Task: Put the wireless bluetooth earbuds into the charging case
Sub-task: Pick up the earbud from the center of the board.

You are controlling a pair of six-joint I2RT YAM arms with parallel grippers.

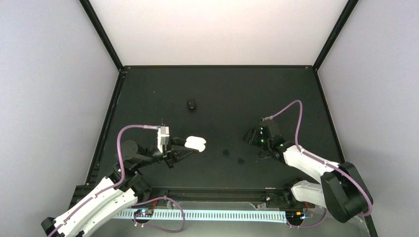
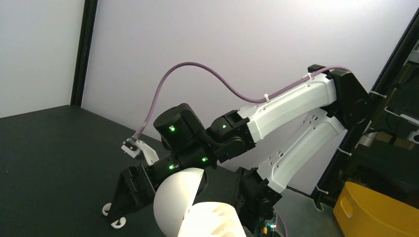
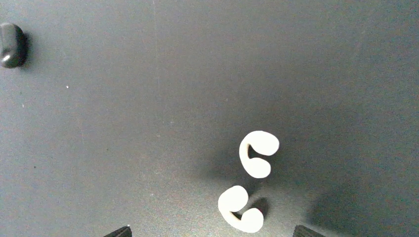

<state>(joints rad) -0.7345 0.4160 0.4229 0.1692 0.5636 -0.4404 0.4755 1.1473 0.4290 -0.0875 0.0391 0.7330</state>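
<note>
My left gripper (image 1: 190, 144) is shut on the white charging case (image 1: 197, 143), held above the table left of centre. In the left wrist view the case is open, its domed lid (image 2: 175, 202) up and its base (image 2: 215, 222) towards the camera. Two white C-shaped earbuds (image 3: 259, 154) (image 3: 240, 210) lie on the mat. My right gripper (image 3: 212, 232) hangs open above them, the nearer bud just ahead of its two fingertips. These buds also show under that gripper in the left wrist view (image 2: 112, 217). Two black earbuds (image 1: 226, 152) (image 1: 241, 160) lie between the arms.
A black oval case (image 1: 191, 104) sits alone farther back on the black table (image 1: 222, 89). A small glossy black rounded piece (image 3: 12, 44) is cut by the left edge of the right wrist view. White walls enclose the table on three sides.
</note>
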